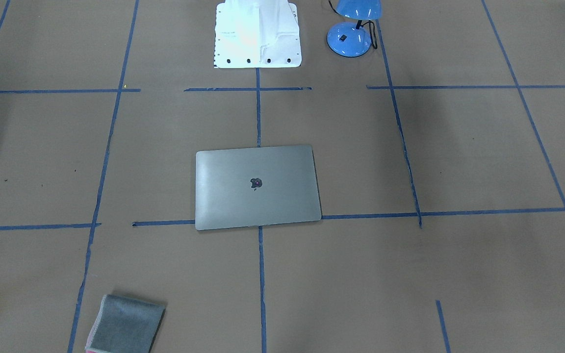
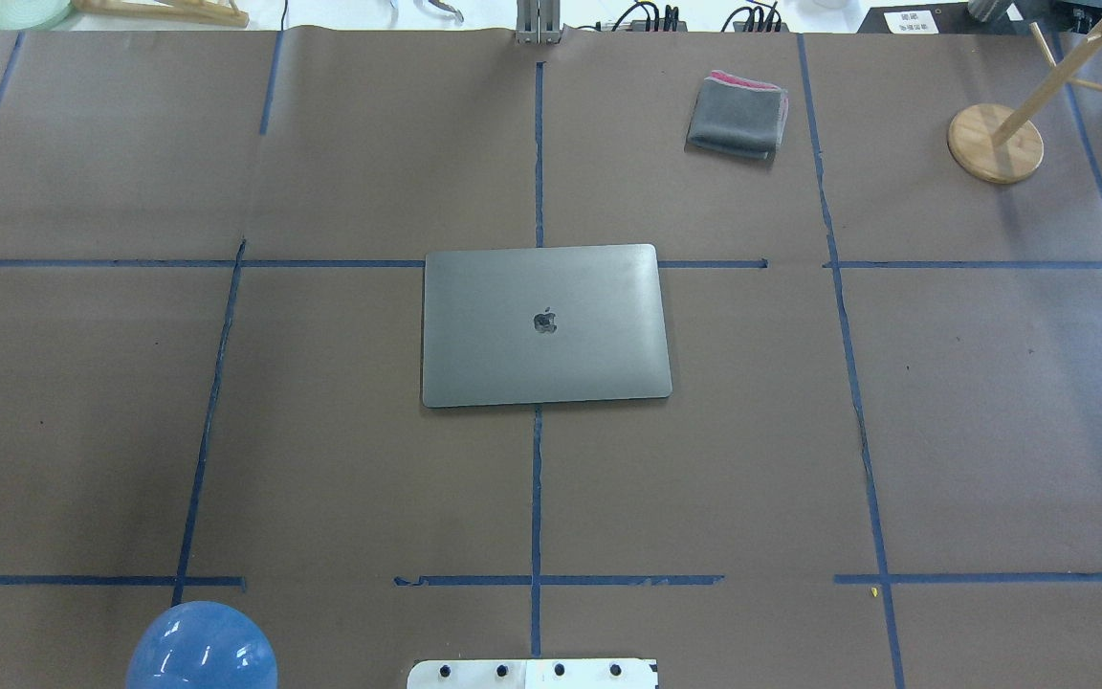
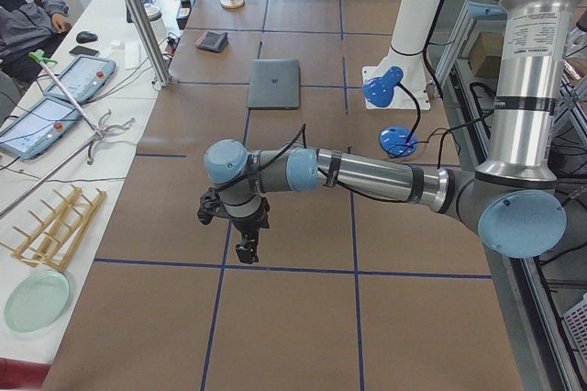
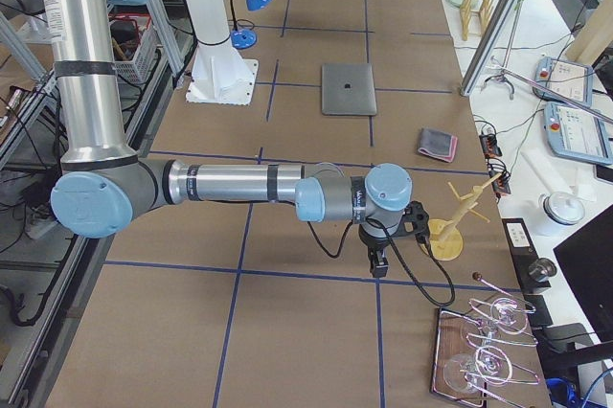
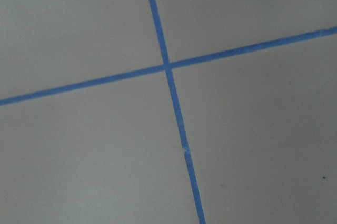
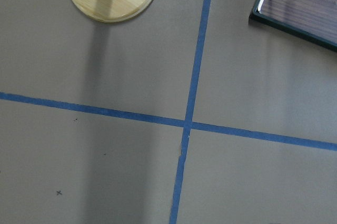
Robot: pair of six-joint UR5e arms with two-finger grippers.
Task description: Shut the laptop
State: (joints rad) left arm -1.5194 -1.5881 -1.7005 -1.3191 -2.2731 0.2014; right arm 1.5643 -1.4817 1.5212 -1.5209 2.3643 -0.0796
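– Grey cloth (image 1: 125, 323), folded, one: the nearest item in the front-facing view, well apart from the laptop (image 1: 258, 186). Entry for the laptop?

– Laptop, one: flat at the middle of the bench (image 2: 991, 431), over a crossing of blue tape lines. Lid down, apple logo (image 2: 544, 322) facing up. No keyboard or screen showing. Judged: closing step done, task at its end.

– Tools?

– Left tool (image 3: 246, 251): hangs point-down over bare bench at the end on the robot's left, well apart from the laptop. Right tool (image 4: 378, 262): likewise at the opposite end, near the wooden stand (image 4: 445, 240). Both show in the side views only, so I cannot tell whether the fingers are spread or pressed together. Nothing is seen hanging from either.

– Next move?

– Judged: none on the laptop itself. At most a check that the lid sits flush all round; no further contact looks called for.

– Hidden or doubtful?

– Seam between lid and base: too thin to make out from above, so full closure is inferred, not seen. Both arms: absent from the overhead and front-facing views. Left wrist view: a tape crossing (image 5: 167, 66) only. Right wrist view: the stand's base and a corner of a dark tray (image 6: 295, 13), both cut off by the frame. Blue lamp (image 1: 353, 29): head cut off at the top edge.
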